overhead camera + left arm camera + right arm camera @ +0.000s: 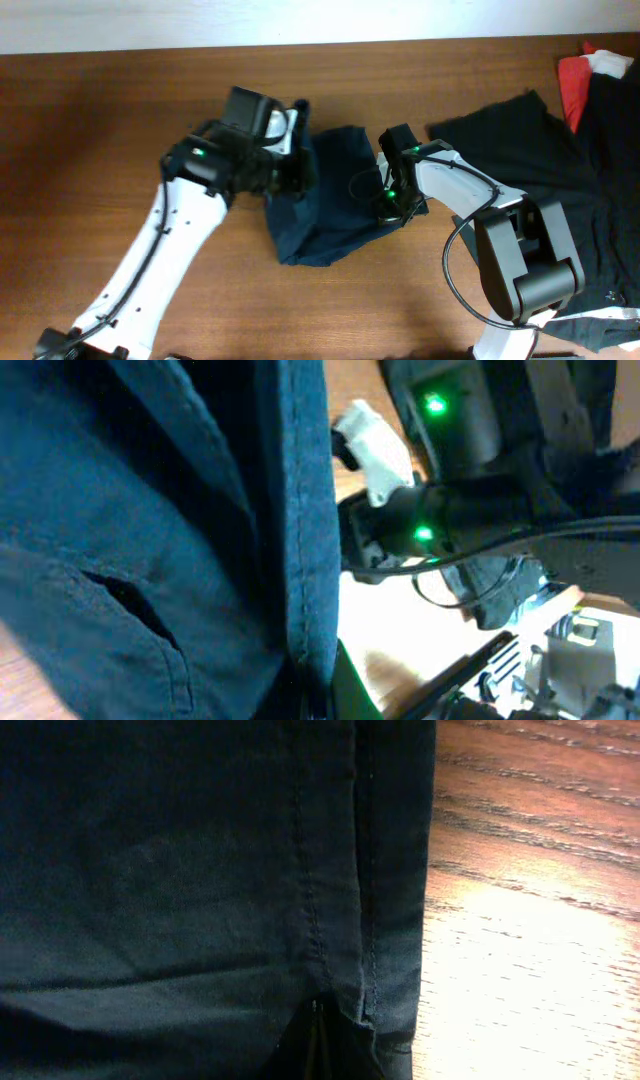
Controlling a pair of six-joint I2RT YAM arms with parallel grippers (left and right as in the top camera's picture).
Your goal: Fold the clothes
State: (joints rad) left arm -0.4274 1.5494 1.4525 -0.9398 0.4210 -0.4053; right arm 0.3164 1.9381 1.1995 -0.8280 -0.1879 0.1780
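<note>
While navy trousers [335, 215] bunch between them, left gripper [297, 172] and right gripper [393, 207] sit at opposite edges; the left is shut on the cloth, but the right one's grip cannot be told.

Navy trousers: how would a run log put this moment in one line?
navy trousers: bunched | left pincer: at their left edge | right pincer: at right edge | grips: left shut on the cloth, right unclear
</note>
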